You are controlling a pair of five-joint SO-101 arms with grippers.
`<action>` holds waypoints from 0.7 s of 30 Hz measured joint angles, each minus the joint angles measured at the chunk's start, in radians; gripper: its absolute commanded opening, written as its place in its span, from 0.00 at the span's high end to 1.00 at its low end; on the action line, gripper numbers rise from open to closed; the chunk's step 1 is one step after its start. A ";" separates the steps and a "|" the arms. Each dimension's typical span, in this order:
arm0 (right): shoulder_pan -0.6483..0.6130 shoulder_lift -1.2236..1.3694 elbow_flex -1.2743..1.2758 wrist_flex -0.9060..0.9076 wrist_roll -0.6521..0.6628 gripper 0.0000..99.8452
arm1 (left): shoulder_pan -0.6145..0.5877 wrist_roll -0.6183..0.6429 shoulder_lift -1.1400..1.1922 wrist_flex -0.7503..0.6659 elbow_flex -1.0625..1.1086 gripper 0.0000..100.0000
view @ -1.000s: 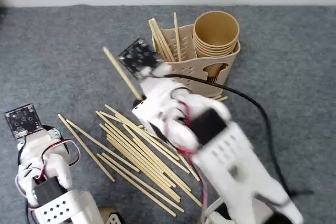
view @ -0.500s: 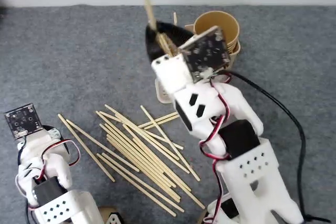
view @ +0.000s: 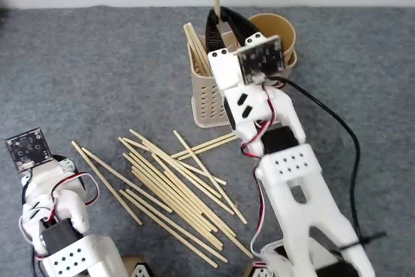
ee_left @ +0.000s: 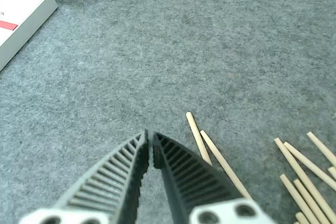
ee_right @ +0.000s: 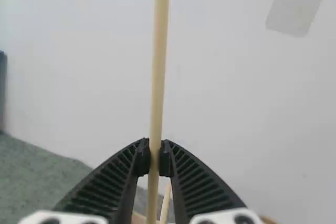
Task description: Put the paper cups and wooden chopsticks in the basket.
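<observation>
Grey felt covers our desk [view: 78, 63], with a flat white box [ee_left: 21, 17] lying beyond our left pincer [ee_left: 151, 139], whose tips are together near scattered pale wooden chopsticks [view: 175, 192]. Our right pincer [ee_right: 154, 157] is clamped on one straight chopstick [ee_right: 159, 51], upright over the slotted beige plastic basket [view: 207, 102] holding stacked tan paper cups [view: 280, 30].

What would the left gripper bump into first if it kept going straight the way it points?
Probably the bare grey mat: the left gripper aims at it, with the nearest chopstick ends just off that line.
</observation>
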 measured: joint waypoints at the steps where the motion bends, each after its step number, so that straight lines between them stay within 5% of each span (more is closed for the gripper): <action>1: 0.000 0.017 0.002 0.000 0.000 0.99 | 0.000 0.000 0.000 0.000 0.000 0.99; 8: -0.003 0.032 0.002 0.121 -0.032 0.81 | 0.000 0.000 0.000 0.000 0.000 0.99; 21: -0.097 -0.161 0.002 0.493 -0.072 0.84 | 0.000 0.000 0.000 0.000 0.000 0.99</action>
